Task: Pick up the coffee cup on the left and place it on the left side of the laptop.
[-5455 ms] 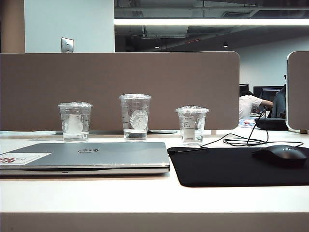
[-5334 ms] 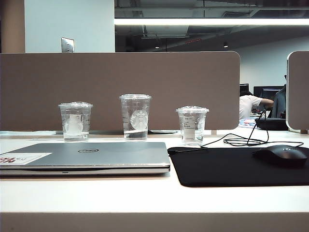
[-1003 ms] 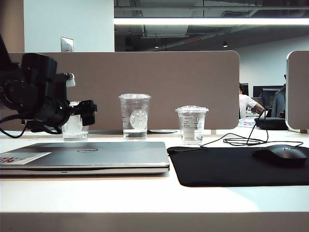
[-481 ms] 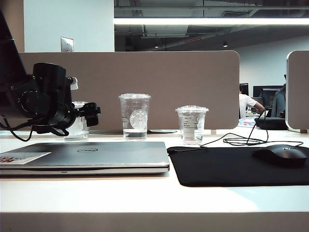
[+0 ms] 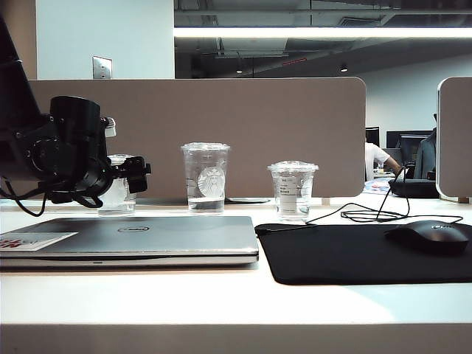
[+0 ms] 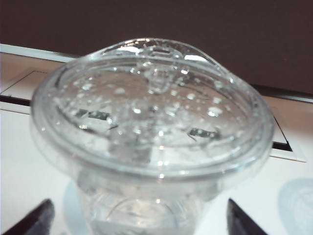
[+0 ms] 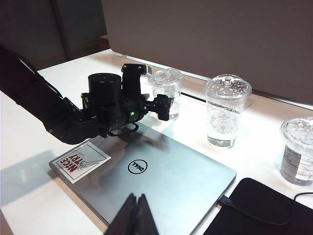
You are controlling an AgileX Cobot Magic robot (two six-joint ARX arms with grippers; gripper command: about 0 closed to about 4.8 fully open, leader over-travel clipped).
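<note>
The coffee cup [image 5: 118, 195] is short, clear and lidded, and stands behind the laptop's [image 5: 147, 236] left part, half hidden by my left arm. In the left wrist view the coffee cup [image 6: 151, 122] fills the picture. My left gripper [image 6: 138, 223] is open, and its dark fingertips [image 6: 35, 221] stand wide on either side of the cup's body without touching it. From the right wrist view, the left gripper [image 7: 164, 105] sits right against the coffee cup [image 7: 166, 90]. My right gripper [image 7: 137, 215] is shut and empty, hanging over the near edge of the closed laptop [image 7: 166, 181].
A taller Starbucks cup [image 5: 205, 177] and a short labelled cup [image 5: 293, 190] stand in a row to the right. A black mouse pad [image 5: 354, 254] with a mouse [image 5: 431, 236] and cables lies right of the laptop. A brown partition [image 5: 258, 125] closes the back.
The left arm has come in from the left over the laptop, then shifted right and slightly lower, bringing its open gripper up to the coffee cup. The cups and laptop have stayed put.
</note>
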